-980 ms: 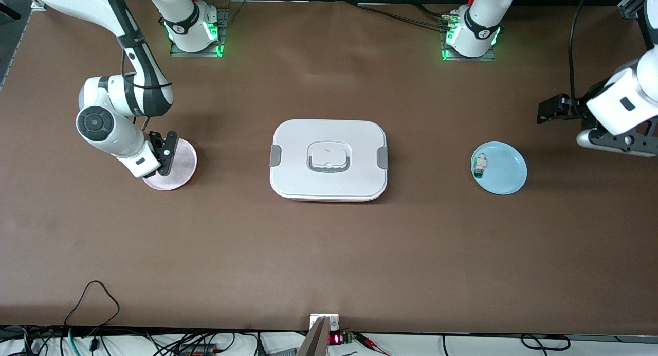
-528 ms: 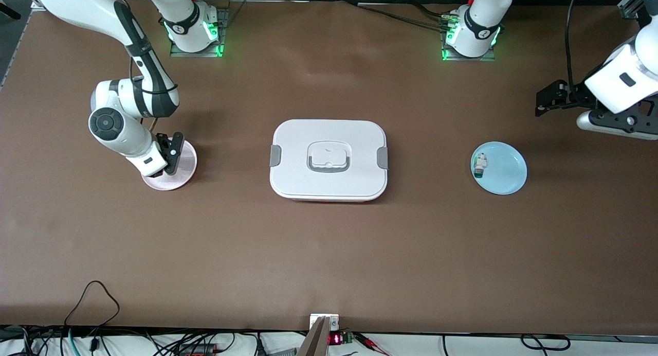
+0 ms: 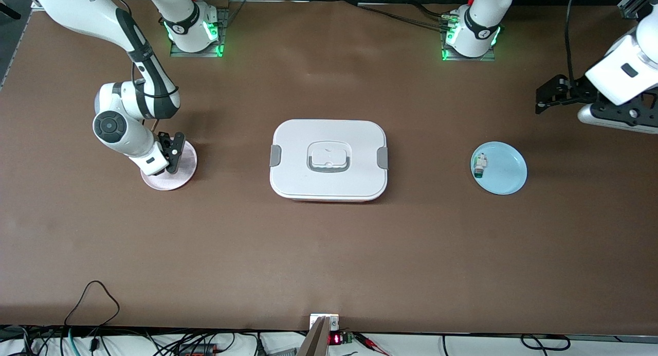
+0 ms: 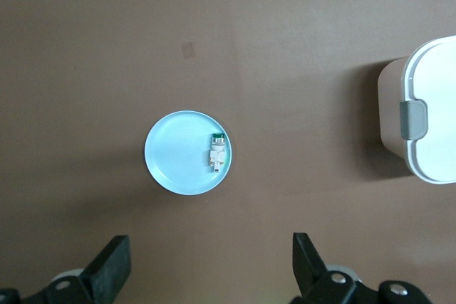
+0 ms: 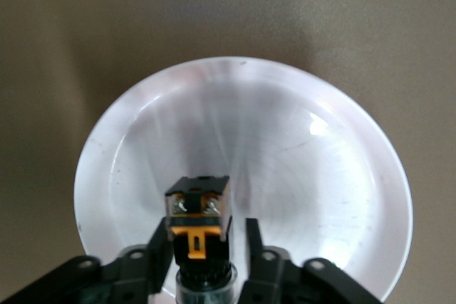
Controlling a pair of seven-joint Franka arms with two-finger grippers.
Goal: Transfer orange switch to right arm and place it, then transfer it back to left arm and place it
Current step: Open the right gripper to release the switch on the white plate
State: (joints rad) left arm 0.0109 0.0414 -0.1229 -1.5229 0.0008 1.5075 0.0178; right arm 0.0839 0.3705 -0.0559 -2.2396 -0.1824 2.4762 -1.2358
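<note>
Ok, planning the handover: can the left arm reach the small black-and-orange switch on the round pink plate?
Probably not: the right gripper sits over the switch at its end, the large white lidded box stands between, and the open left gripper waits at its own end.

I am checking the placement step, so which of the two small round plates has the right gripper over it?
The pale pink round plate toward the right arm's end; the right gripper hangs over it. The light blue round plate has none above.

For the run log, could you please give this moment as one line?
right gripper: around switch on pink plate | left gripper: open, waiting | box: untouched
</note>
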